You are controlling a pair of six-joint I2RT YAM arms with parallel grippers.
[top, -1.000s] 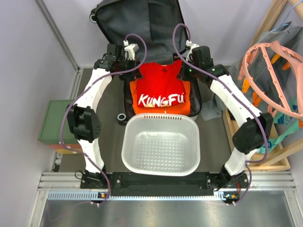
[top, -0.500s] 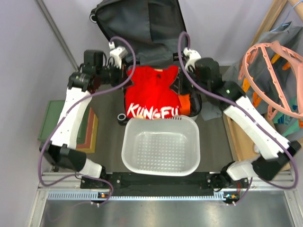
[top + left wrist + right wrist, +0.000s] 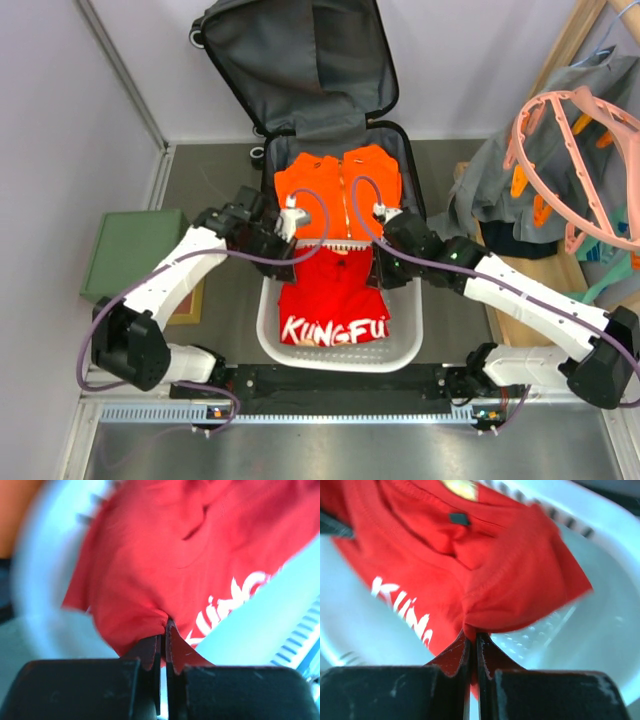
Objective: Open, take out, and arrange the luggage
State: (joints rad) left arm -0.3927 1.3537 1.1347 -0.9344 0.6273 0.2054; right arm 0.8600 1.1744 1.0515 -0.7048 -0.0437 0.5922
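Luggage (image 3: 300,70) at upper centre of the top view, open on the bench (image 3: 215,185); grey-lined lid stands raised toward the top edge; lower half lies just above the basket (image 3: 407,335) and contains an orange garment (image 3: 335,190), spread flat.

Red shirt (image 3: 330,300) with white "KUNGFU" lettering hangs between the two grippers, inside the basket; lettering sits toward the bottom rim.

Left gripper (image 3: 288,258) at the shirt's upper left corner; left wrist view shows the fingers (image 3: 150,655) pressed together with a fold of red cloth pinched between them.

Right gripper (image 3: 378,268) at the shirt's upper right corner; right wrist view shows the fingers (image 3: 452,657) likewise pressed together on a bunched red fold, with the white perforated basket floor behind.

Green box (image 3: 130,255) at left of frame, beside the left arm; pink hanger (image 3: 560,150) and grey clothing (image 3: 490,190) at right.
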